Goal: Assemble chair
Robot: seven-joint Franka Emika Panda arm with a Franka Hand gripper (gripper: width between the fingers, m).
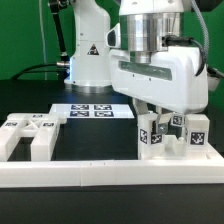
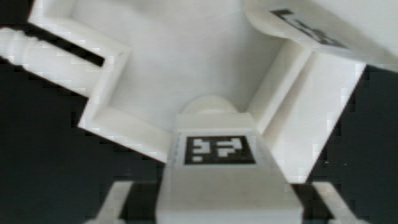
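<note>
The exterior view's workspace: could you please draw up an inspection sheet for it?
Surface: black table, with a long white border rail along the front and the marker board at the back.
Job's things: blocky white plastic chair parts on the exterior view's left; tagged white plastic chair pieces on its right, under the pincer.
Clutter: nothing seen.
Grippers: white two-finger pincer straddles the tagged pieces; it grips one of them.
Cables: dark cable behind the table, near the arm.
Surroundings: white robot arm base; green backdrop.
</note>
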